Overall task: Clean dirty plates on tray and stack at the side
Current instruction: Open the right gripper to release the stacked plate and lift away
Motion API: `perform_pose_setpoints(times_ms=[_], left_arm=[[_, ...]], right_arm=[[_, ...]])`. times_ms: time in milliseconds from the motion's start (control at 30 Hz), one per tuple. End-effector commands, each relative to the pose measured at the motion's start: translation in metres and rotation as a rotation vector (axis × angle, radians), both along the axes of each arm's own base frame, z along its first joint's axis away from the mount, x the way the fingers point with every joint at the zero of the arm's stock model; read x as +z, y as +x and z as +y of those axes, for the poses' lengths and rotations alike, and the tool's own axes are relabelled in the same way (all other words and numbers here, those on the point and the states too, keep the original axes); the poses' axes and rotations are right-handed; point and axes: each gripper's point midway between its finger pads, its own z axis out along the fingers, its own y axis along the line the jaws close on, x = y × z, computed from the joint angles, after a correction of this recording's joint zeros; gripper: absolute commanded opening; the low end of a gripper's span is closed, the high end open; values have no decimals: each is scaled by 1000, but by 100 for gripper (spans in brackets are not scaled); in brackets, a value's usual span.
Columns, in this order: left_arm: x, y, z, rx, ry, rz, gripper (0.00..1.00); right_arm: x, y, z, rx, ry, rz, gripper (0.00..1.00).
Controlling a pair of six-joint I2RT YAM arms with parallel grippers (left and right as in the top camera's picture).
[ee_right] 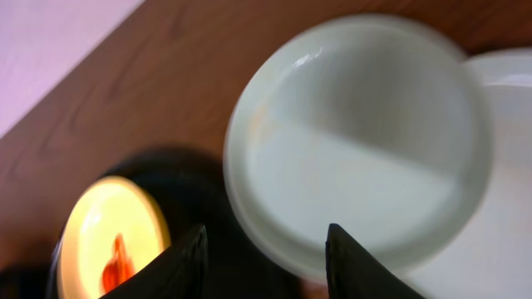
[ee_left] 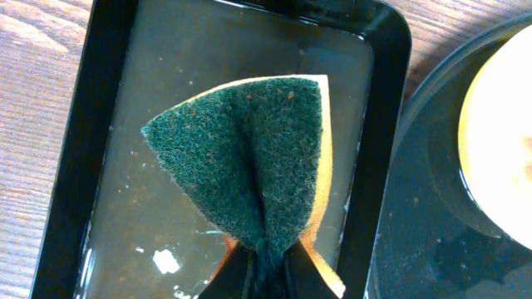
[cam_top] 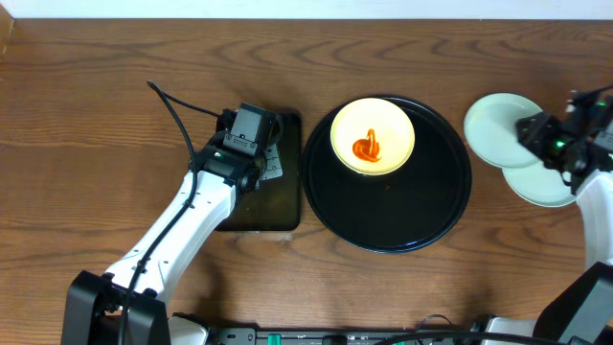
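Note:
The pale yellow plate (cam_top: 373, 137) with an orange-red sauce smear sits at the back left of the round black tray (cam_top: 421, 216). It also shows in the right wrist view (ee_right: 87, 228). Two pale mint-green plates lie on the table right of the tray. The farther one overlaps the edge of the other (cam_top: 546, 184). My right gripper (cam_top: 536, 129) moves partly open above the upper mint plate (ee_right: 357, 141), its fingers (ee_right: 266, 237) closing. My left gripper (ee_left: 266, 262) is shut on a green-and-yellow sponge (ee_left: 241, 149) over the rectangular tray.
The smaller rectangular black tray (cam_top: 283, 216) lies left of the round tray and holds a film of water (ee_left: 166, 75). The round tray's rim (ee_left: 407, 166) is close to its right side. The wooden table edge runs along the back.

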Motion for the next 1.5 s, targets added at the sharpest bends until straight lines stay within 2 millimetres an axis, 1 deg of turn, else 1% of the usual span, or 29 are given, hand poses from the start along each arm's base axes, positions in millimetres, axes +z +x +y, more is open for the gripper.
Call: perform_pose_setpoints(times_ms=[0,33,67,200,267,333,400,500,667,767,967,1033,1133,1167,1300,1333,1367,1400,1467], left_arm=[[1,1,4,-1,19,-5,9],[1,0,4,-1,19,-4,8],[0,0,4,-1,19,-3,8],[0,-1,5,-1,22,4,9],[0,-1,5,-1,22,4,8],[0,-1,5,-1,22,4,9],[0,-1,5,-1,22,4,9],[0,-1,5,-1,22,4,9],[-1,-2,5,0,24,8,8],[-2,-5,6,2,26,21,9],[-3,-7,7,2,30,29,8],[-3,-7,7,2,30,29,8],[-3,-7,7,2,30,29,9],[-3,-7,7,2,30,29,9],[-3,-7,7,2,30,29,8],[-3,-7,7,2,30,29,8],[-3,-7,7,2,30,29,9],[-3,-7,7,2,30,29,8],[-3,-7,7,2,30,29,9]], right_arm=[[1,1,13,29,-66,21,25],[-2,-1,7,-8,-103,47,19],[-5,-2,1,-51,-138,67,18],[-5,-3,-27,-207,-250,95,24],[-4,1,-32,-238,-259,79,24],[-6,7,-34,-247,-255,67,24],[-13,9,-35,-267,-235,76,26],[-32,12,-36,-289,-205,112,31],[-66,14,-36,-300,-182,180,33],[-77,17,-37,-310,-172,188,35],[-82,18,-40,-323,-175,195,35],[-85,14,-41,-327,-181,216,36],[-93,-1,-46,-366,-204,283,37],[-96,-3,-47,-384,-204,291,38],[-102,0,-46,-380,-193,292,40],[-104,0,-46,-380,-192,296,39],[-105,-1,-46,-380,-192,300,36],[-106,-1,-46,-385,-189,302,30],[-106,-1,-46,-387,-188,301,25]])
